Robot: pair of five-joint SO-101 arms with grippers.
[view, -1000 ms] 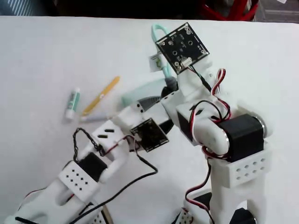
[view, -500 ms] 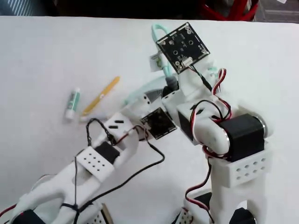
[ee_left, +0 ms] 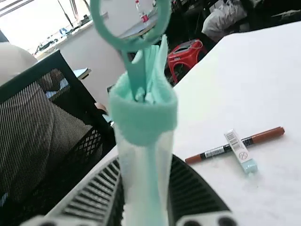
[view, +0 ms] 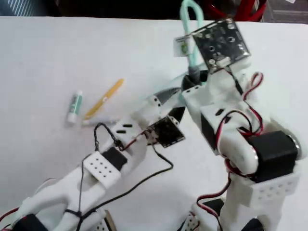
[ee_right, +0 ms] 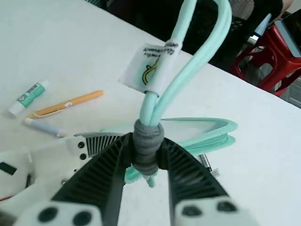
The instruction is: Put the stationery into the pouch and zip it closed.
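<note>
Pen and glue stick lie outside mint pouch.

White printed arms, black servos, red-white-black cables, bare camera boards; left gripper black, ribbed.

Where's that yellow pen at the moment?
In the high view the yellow pen lies flat on the white table, between the small glue stick and the mint pouch, with a pale pen by its near end.

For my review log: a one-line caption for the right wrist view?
Right gripper clamps the mint loop of the pouch; pens lie beyond.
</note>
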